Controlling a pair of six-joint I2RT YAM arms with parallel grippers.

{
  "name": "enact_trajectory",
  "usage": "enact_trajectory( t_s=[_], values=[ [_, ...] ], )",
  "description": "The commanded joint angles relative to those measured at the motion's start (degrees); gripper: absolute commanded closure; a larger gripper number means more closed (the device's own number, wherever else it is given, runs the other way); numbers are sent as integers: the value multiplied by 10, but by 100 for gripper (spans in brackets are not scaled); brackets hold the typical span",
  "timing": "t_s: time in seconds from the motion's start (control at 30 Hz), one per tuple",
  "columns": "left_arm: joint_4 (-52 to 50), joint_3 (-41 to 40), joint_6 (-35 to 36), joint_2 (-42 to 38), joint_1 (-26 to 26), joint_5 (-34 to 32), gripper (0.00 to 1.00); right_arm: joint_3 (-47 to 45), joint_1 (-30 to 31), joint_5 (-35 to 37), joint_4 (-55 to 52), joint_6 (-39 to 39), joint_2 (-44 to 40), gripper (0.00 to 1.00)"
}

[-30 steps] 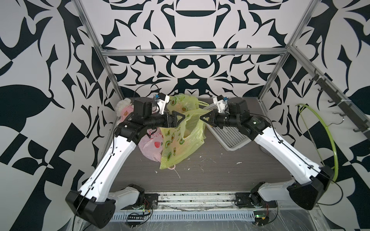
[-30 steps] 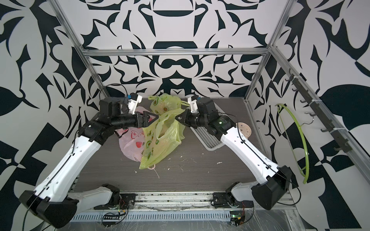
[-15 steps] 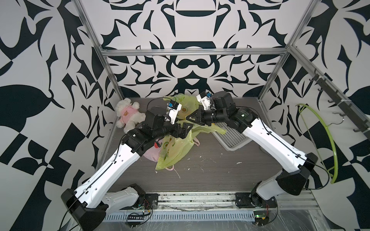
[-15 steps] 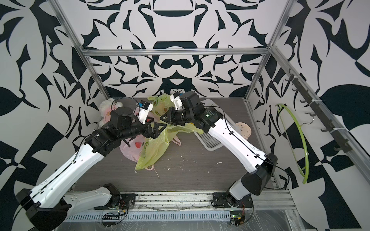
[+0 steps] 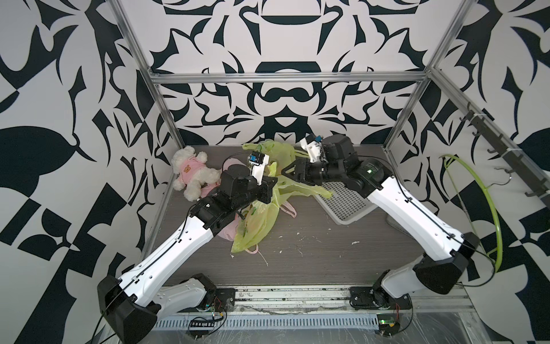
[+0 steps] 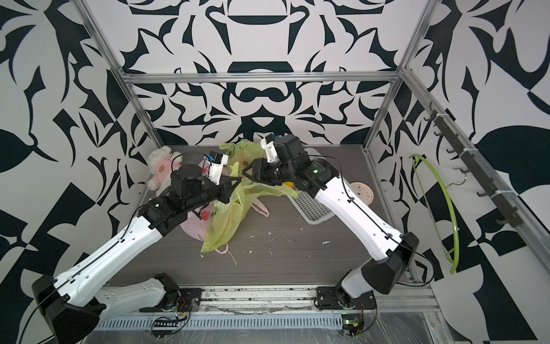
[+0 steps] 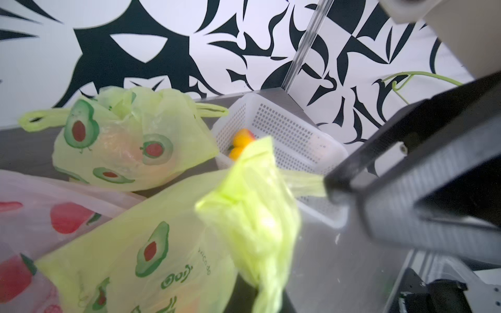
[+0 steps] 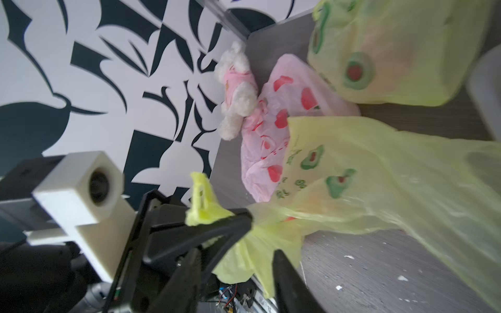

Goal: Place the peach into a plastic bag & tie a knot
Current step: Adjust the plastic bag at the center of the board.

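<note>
Surface (image 5: 312, 253) front open; bag (image 8: 379, 176) contents unclear; left gripper (image 8: 246, 216) pinches bag handle, right gripper (image 5: 284, 172) jaws part-open beside it.

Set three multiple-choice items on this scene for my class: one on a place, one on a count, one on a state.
1. Where does the teddy bear lie?
A. in the basket
B. inside a green bag
C. beside the pink bag

2. How many green bags are there?
A. one
B. two
C. four

3. The left tool is:
A. shut on a green bag
B. open over the basket
C. shut on the teddy bear

Answers:
1 C: the teddy bear lies on the table beside the pink bag.
2 B: a far green bag and a near green bag show.
3 A: the left tool pinches the near green bag's handle.
</note>
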Motion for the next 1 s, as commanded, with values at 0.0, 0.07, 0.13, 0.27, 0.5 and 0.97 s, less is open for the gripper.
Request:
enact_trajectory(
  t_s=[0.0,0.07,0.13,0.27,0.5,0.97],
  values=[
    [5,9,-1,-4,1,-14,100,-58,-67,72,-68,-50,-81,45],
    [0,12,0,-3,2,-11,100,-87,-92,105,-105,-74,-99,43],
    [1,11,-1,-3,1,-10,100,-119,-107,116,-114,-85,-114,41],
    [1,13,-2,-1,1,-5,100,-163,-119,100,-92,-83,-112,36],
    [-7,13,-4,-3,1,0,100,-183,-120,83,-26,-55,-86,36],
    [-11,17,-2,-4,1,3,100,-211,-120,84,2,-36,-54,40]
  ],
)
